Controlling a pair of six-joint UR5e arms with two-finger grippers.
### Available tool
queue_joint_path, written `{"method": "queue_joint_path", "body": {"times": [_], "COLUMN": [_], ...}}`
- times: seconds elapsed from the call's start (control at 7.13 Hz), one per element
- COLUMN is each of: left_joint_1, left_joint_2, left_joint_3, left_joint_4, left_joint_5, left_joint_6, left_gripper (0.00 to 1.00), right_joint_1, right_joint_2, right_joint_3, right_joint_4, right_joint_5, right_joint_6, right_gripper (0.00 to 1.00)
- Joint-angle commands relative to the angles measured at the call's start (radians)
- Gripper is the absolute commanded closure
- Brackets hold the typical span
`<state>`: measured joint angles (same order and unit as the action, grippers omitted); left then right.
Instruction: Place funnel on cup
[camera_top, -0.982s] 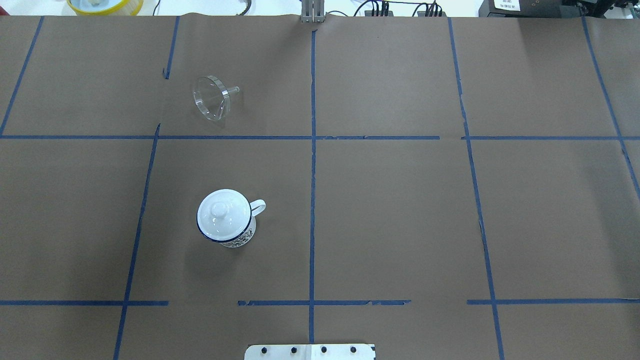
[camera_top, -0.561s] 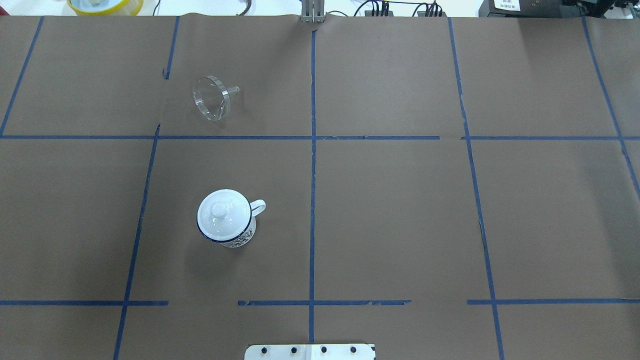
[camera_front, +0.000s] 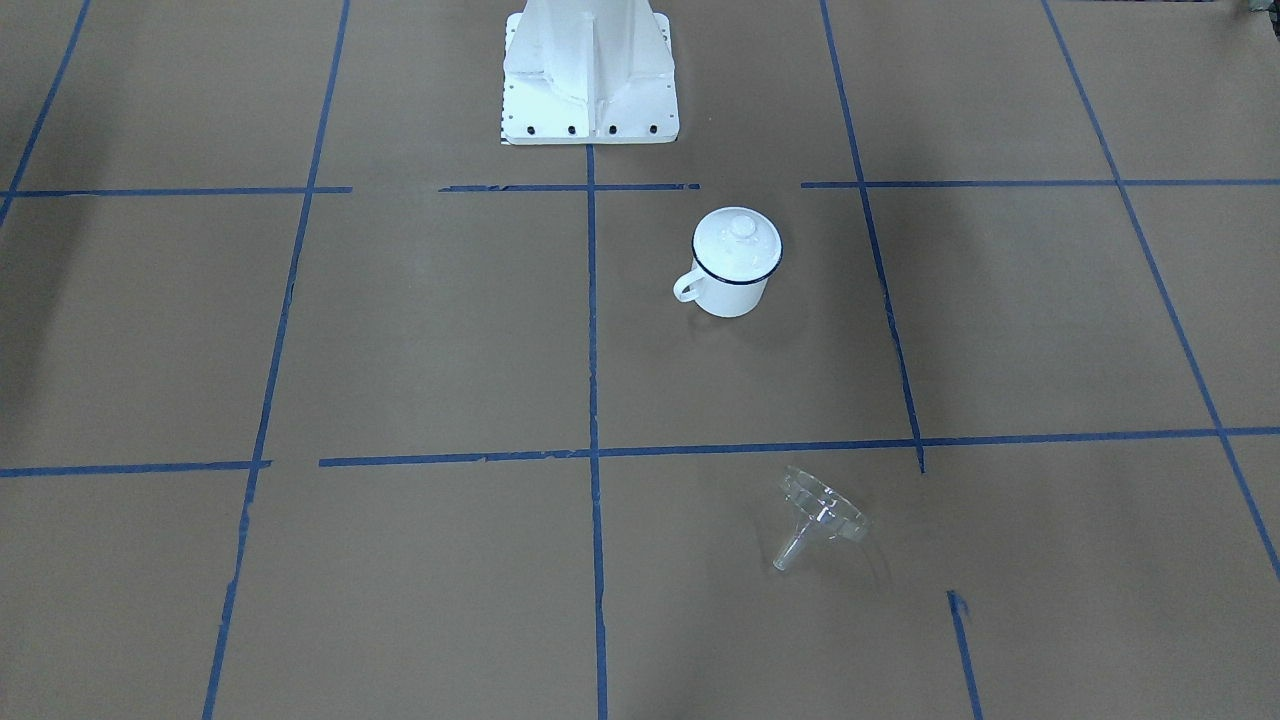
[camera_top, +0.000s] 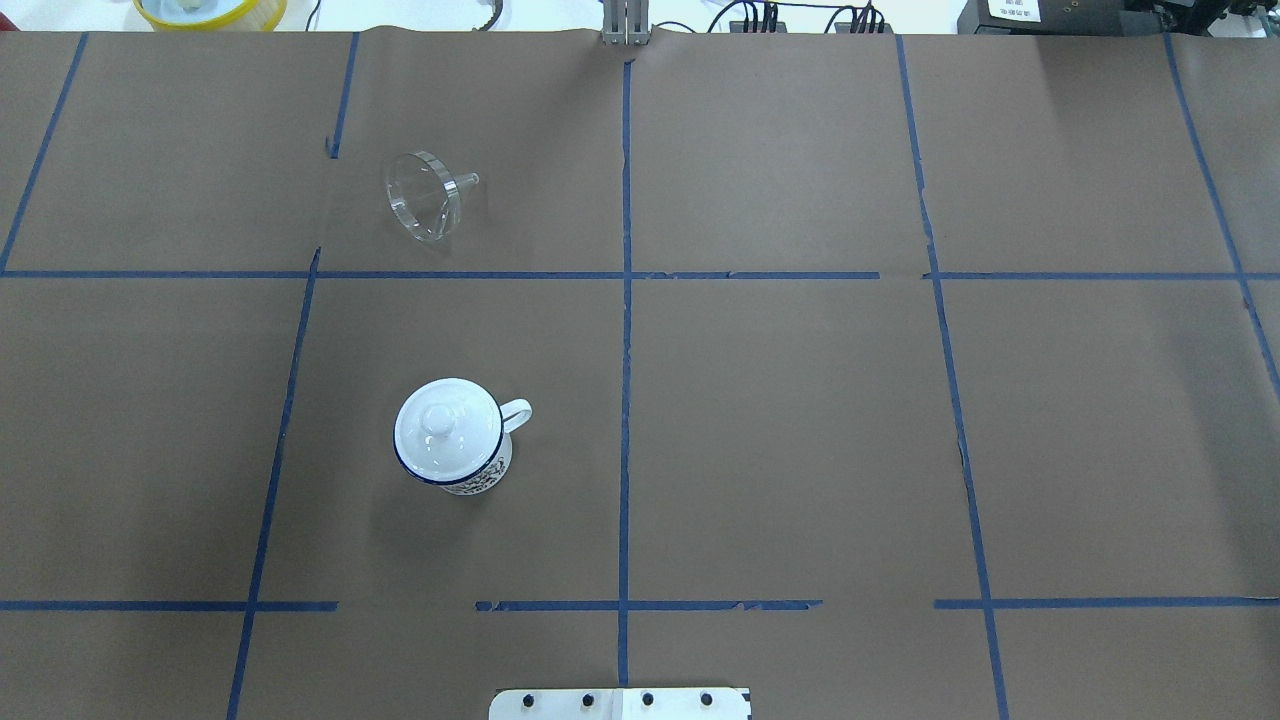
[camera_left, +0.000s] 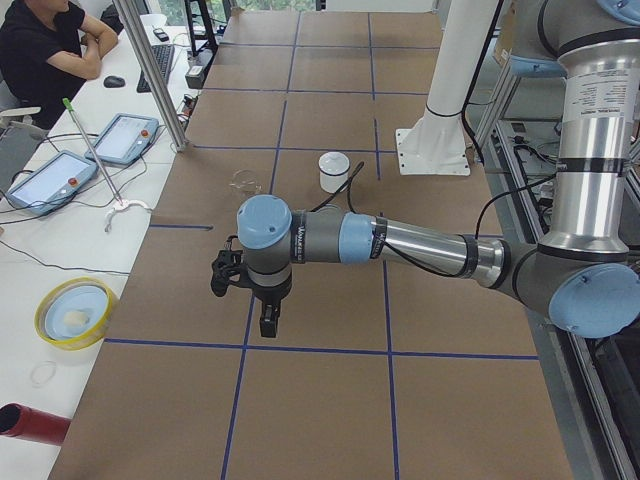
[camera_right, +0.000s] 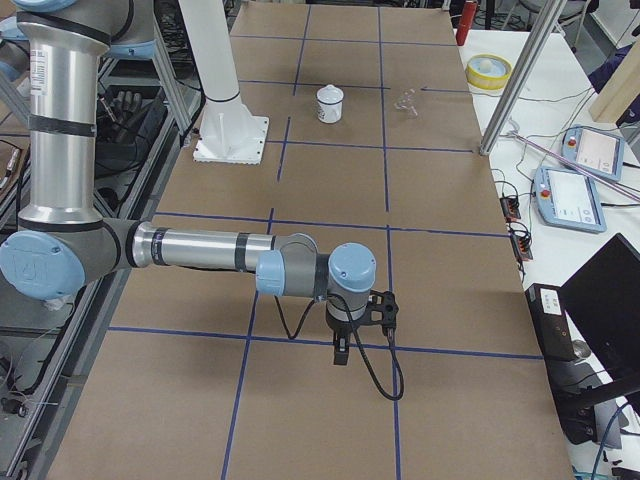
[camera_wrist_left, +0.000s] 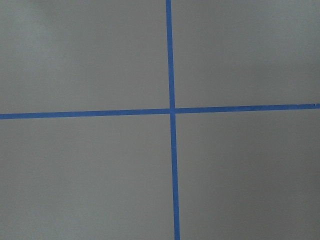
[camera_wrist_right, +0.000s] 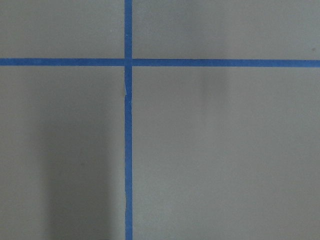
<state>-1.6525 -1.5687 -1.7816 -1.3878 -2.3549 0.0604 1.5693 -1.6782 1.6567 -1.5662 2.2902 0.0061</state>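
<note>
Trouble starts with the lid (camera_front: 738, 243) capping the cup (camera_front: 728, 296): the funnel (camera_front: 822, 515), lying on its side on the table (camera_front: 400, 330) well apart from the left gripper (camera_left: 268, 325) and the right gripper (camera_right: 342, 352), cannot seat there and may roll when pinched. I cannot tell how far either gripper is open.

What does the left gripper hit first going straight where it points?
The left gripper points down: probably only the paper-covered table, near a blue tape cross. Nothing else shows in line.
</note>
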Motion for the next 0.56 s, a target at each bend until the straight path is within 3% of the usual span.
{"method": "queue_joint_path", "body": {"times": [0.0, 0.42], "left_joint_1": [-0.001, 0.000], "left_joint_2": [0.001, -0.010], "left_joint_3": [-0.013, -0.005], "left_joint_4": [0.001, 0.000], "left_joint_5": [-0.001, -0.001], "left_joint_6": [-0.001, -0.004], "left_gripper": [0.00, 0.00], "right_joint_1": [0.000, 0.000], "right_joint_2": [0.000, 0.000], "right_joint_3": [0.000, 0.000], "right_joint_4": [0.000, 0.000], "right_joint_5": [0.000, 0.000], "right_joint_6": [0.000, 0.000], "right_gripper": [0.00, 0.00]}}
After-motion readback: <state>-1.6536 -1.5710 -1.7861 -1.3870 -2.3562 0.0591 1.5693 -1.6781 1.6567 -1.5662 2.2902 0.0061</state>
